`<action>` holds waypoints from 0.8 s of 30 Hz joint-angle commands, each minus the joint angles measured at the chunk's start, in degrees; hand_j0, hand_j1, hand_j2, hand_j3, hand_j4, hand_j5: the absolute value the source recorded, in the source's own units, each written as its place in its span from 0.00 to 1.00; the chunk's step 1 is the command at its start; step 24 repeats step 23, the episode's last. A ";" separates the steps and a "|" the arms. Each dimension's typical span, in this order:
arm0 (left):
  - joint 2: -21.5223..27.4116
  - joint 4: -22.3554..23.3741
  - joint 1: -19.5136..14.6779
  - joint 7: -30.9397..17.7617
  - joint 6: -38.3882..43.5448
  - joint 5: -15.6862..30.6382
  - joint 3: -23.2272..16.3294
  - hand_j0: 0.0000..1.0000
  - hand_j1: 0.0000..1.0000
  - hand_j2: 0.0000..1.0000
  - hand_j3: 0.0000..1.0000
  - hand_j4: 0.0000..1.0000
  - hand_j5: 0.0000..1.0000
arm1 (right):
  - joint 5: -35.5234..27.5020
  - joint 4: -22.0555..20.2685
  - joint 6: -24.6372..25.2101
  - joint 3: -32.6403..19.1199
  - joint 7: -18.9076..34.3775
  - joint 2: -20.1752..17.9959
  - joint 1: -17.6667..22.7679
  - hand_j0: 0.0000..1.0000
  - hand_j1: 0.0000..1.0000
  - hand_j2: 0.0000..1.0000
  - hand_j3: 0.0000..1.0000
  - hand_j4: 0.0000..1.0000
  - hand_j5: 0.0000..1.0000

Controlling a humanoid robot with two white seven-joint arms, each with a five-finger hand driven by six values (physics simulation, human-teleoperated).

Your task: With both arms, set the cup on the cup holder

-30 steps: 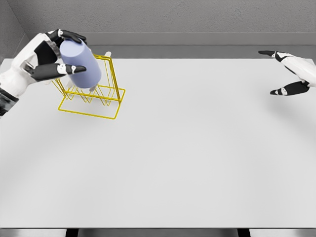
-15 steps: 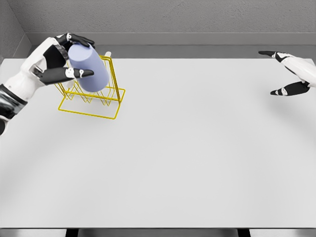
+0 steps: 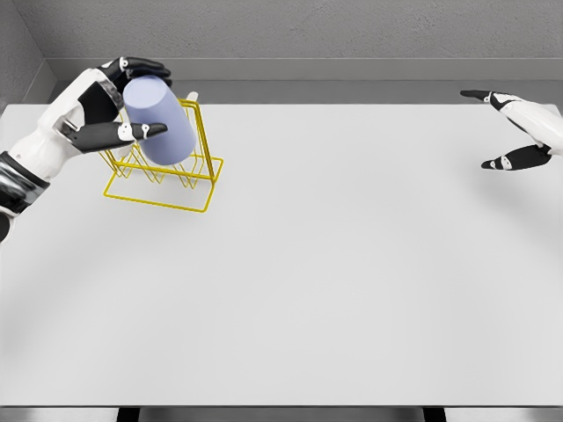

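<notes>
We see a pale lavender cup [image 3: 158,119], plain and with no label or writing we can read, held in the left robot hand [image 3: 110,110] at the far left of the bench [image 3: 352,281]. The hand's thumb and fingers are closed around the cup's upper part, one dark finger [image 3: 141,132] lying across its front. The cup sits just right of the palm, apparently mouth down, its long axis tilted with the closed top leaning toward the hand. Directly beneath and behind it stands the yellow wire cup holder [image 3: 167,176], and the cup's lower end overlaps the holder's upright pegs; we cannot tell whether it is seated on one yet. We judge the next move turns on lining that tilted axis up with a peg below. The right robot hand [image 3: 519,132] hovers well apart at the far right edge, fingers spread, holding nothing, so the left hand is by far the nearer.
</notes>
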 commanded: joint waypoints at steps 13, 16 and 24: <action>0.95 -4.78 2.90 -3.27 -3.32 0.21 0.64 1.00 1.00 1.00 1.00 1.00 1.00 | -0.39 -0.04 0.07 -0.06 -0.03 0.02 0.00 1.00 1.00 1.00 1.00 1.00 1.00; 3.58 -6.97 3.95 -13.82 -9.56 -4.01 1.26 1.00 1.00 1.00 1.00 1.00 1.00 | -0.39 -0.04 0.07 0.03 -0.03 0.02 0.00 1.00 1.00 1.00 1.00 1.00 1.00; 12.55 -7.15 10.37 -16.11 -20.74 -9.37 1.17 1.00 1.00 1.00 1.00 1.00 1.00 | -0.39 -0.04 0.07 0.03 -0.03 0.02 -0.09 1.00 1.00 1.00 1.00 1.00 1.00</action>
